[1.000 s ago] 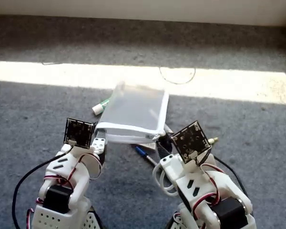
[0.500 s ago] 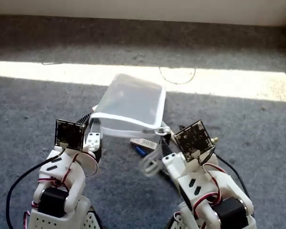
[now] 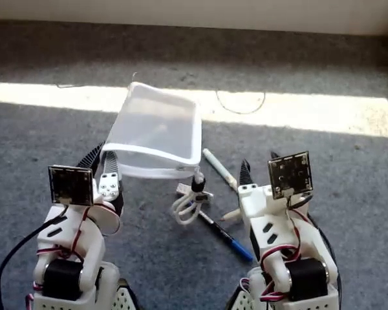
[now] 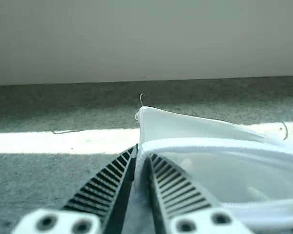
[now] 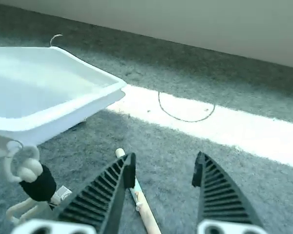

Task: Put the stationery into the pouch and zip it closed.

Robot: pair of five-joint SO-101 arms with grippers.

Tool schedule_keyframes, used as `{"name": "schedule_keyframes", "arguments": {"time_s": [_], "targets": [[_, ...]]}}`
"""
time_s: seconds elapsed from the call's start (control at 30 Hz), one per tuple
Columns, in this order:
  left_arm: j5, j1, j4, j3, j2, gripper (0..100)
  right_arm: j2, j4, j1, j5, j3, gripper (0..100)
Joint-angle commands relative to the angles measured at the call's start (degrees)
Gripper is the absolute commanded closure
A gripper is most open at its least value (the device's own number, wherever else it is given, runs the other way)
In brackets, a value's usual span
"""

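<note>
Pinching the rim of the pouch (image 3: pixel 156 126) tightly, the left gripper (image 4: pixel 142 155) is holding it raised just ahead, while the right gripper (image 5: pixel 164 165) is hanging wide open, empty, above the white pen (image 5: pixel 139 202); I judge that thin rim could be slipping free, dropping the pouch.

Overhead, wrist-level — pouch (image 3: pixel 156 129) in common

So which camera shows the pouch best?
The high view: the whole pouch is seen from above, its edge pinched by the left gripper. The left wrist view shows the pinched rim close up; the right wrist view shows one end from the side.
</note>
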Motion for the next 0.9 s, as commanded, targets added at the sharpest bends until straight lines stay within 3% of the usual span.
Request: {"name": "schedule_keyframes", "arguments": {"time_s": [0.0, 0.23, 0.7, 0.87], "targets": [[-0.4, -0.7, 2.3, -6.4, 0.4, 99, 0.5, -3.6, 0.5, -0.5, 0.6, 81.7], [-1.4, -0.8, 8.1, -13.5, 2.7, 99, 0.5, -4.6, 0.5, -0.4, 1.5, 81.7], [-1.0, -1.0, 18.6, -42.8, 35.4, 99, 0.5, -9.7, 0.4, -0.3, 6.5, 81.7], [4.8, -5.0, 18.8, -45.8, 42.7, 99, 0.6, -9.7, 0.3, -0.3, 6.6, 81.7]]}}
